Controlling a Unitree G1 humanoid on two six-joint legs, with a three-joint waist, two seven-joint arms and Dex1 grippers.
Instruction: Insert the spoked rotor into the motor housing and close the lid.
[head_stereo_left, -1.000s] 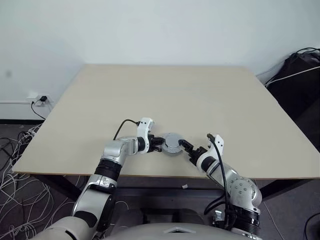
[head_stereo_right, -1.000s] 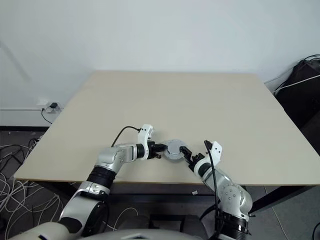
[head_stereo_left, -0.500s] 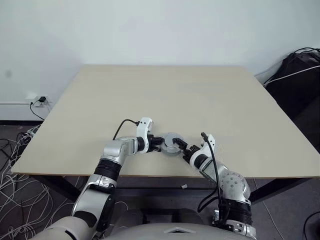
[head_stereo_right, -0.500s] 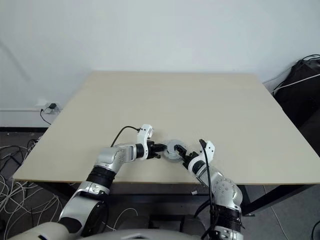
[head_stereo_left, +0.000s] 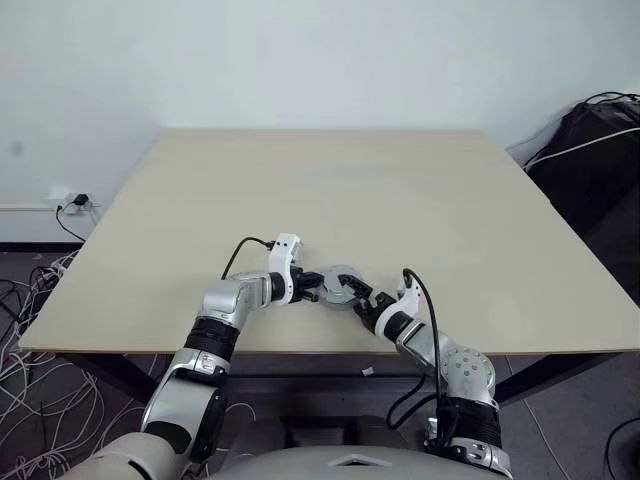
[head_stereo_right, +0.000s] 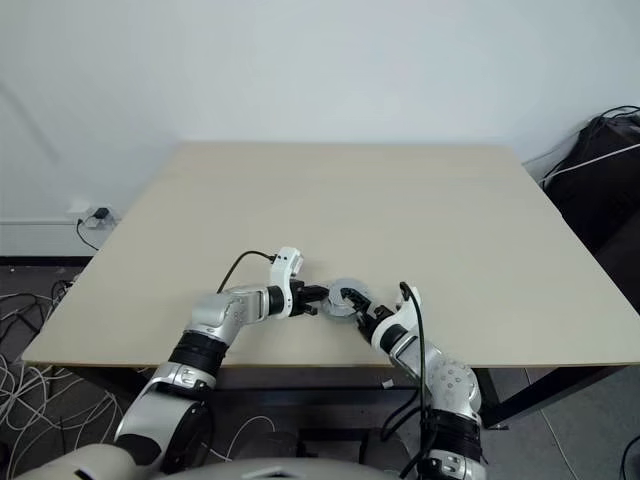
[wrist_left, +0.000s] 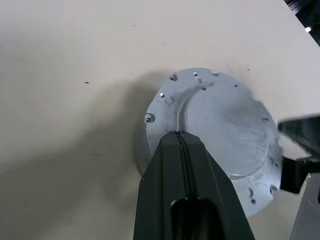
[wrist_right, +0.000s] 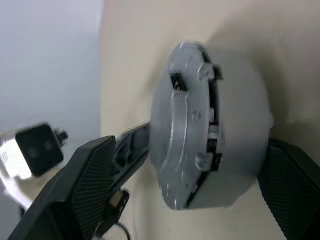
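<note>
The left pincer (wrist_left: 181, 137) had its two fingers pressed together, tips resting on the near edge of the lid (wrist_left: 220, 135), pinching nothing. The right pincer (wrist_right: 175, 200) was spread wide, one finger on each side of the stacked assembly, straddling its rim; whether the pads actually bore on the metal could not be told.

The lid showed its plain grey face with small screw holes and sat on the motor housing (wrist_right: 235, 150), but not flush: in the right wrist view a dark gap ran between the two parts, with tabs visible in it. The spoked rotor could not be made out and was judged to lie inside. The assembly stood near the front edge of the bench (head_stereo_left: 330, 190), between the two arms.

Risks, as judged: if the right pincer closed while the lid was still tilted, the lid could jam crooked or pop off. Uneven pressure from the left pincer's tips at one edge could tip the lid further. A sideways push could slide the whole stack toward the front edge.

The bench was a pale, bare wooden top. Behind it stood a white wall; loose cables (head_stereo_left: 25, 330) lay on the floor to the left, and a dark bag (head_stereo_left: 595, 160) stood to the right.
</note>
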